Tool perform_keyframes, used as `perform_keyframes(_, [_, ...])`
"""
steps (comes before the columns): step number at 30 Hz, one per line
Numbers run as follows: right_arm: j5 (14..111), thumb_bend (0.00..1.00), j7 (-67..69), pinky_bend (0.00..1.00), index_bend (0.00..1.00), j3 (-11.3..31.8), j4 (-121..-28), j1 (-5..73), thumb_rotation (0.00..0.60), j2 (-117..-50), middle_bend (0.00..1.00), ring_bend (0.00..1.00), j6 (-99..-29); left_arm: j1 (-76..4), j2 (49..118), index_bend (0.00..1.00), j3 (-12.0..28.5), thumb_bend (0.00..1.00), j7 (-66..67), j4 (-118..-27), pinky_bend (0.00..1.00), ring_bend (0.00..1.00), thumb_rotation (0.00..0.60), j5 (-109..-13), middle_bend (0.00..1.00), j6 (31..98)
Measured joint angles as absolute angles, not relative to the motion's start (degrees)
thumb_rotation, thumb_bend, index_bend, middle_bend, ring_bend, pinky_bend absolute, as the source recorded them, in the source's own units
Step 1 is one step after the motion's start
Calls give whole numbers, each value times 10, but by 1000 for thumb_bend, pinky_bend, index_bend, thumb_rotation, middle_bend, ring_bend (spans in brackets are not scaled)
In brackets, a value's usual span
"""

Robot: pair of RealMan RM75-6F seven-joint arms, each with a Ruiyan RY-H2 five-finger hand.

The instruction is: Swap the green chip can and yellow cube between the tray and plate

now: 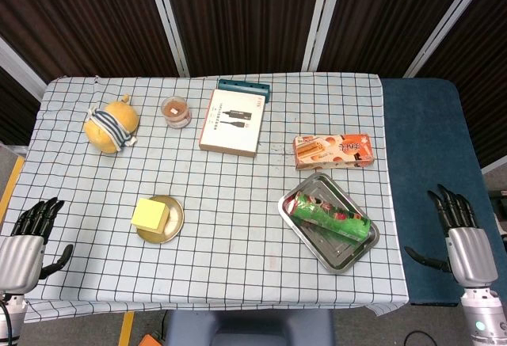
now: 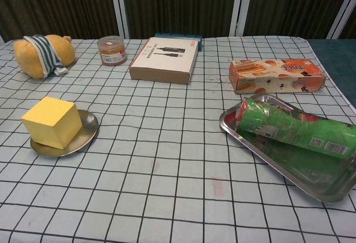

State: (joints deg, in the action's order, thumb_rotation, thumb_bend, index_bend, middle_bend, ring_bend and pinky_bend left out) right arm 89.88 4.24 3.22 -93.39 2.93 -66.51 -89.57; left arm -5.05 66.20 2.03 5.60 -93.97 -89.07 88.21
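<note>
Both hands empty — left hand (image 1: pixel 28 243); right hand (image 1: pixel 463 239).

checked table (image 1: pixel 238 195), tray (image 1: pixel 310 237), plate (image 1: pixel 177 221), boxes (image 1: pixel 230 122)

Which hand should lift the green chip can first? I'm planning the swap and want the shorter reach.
Probably the right hand: it rests open at the table's right edge, nearer the tray where the green chip can lies. The left hand is far across, nearer the yellow cube.

The cube (image 1: pixel 150 214) is sitting on the plate (image 1: pixel 175 221) at nine o'clock; the chip can (image 1: pixel 333 218) is lying in the tray (image 1: pixel 345 260) at three o'clock.
</note>
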Motion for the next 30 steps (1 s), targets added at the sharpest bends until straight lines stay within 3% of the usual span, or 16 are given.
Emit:
perform_keyframes(10, [901,79,45,3,0,27,-935,37,600,-661,0,0,-876,-52,655,3,18,356,45,-947,113,54,600,-885,28,869])
perform_keyframes(15, [905,79,32,135,0,21,-933,43,600,-663,0,0,-859,-53,655,1,21,349,56,-944,124,42,600,-879,26,867])
perform_keyframes(25, [910,79,3,137,0,13,-942,67,600,-669,0,8,-811,-49,647,0,19,350,52,-953,129,38,600,-879,28,872])
perform_keyframes(30, [902,78,-37,185,25,30,-958,108,600,-690,95,89,-767,-46,646,10,20,350,44,-951,129,37,600,-880,41,878])
